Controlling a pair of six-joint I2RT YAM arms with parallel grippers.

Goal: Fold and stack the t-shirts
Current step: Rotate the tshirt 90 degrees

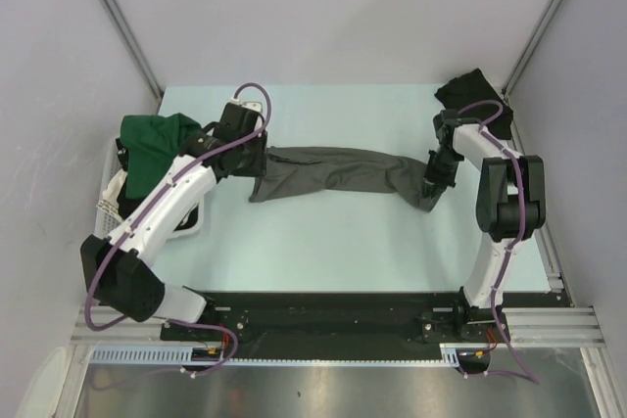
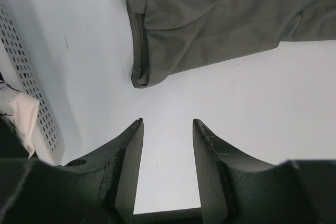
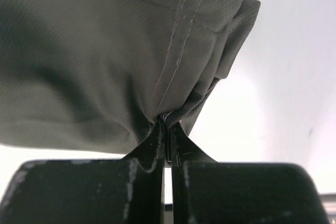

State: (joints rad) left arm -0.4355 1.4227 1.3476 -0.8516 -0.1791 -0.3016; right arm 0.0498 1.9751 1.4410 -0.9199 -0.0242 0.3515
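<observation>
One grip only: my right gripper is clenched on the grey t-shirt at its hem, I'd guess to stretch it flat; left gripper released, near its other end.

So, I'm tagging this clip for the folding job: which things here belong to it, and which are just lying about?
Belongs to the job:
grey t-shirt, pinched at one end by the shut right hand
green t-shirt, heaped at the left edge
black t-shirt, far right corner
left hand, open and empty

Just lying about:
white basket
table
</observation>
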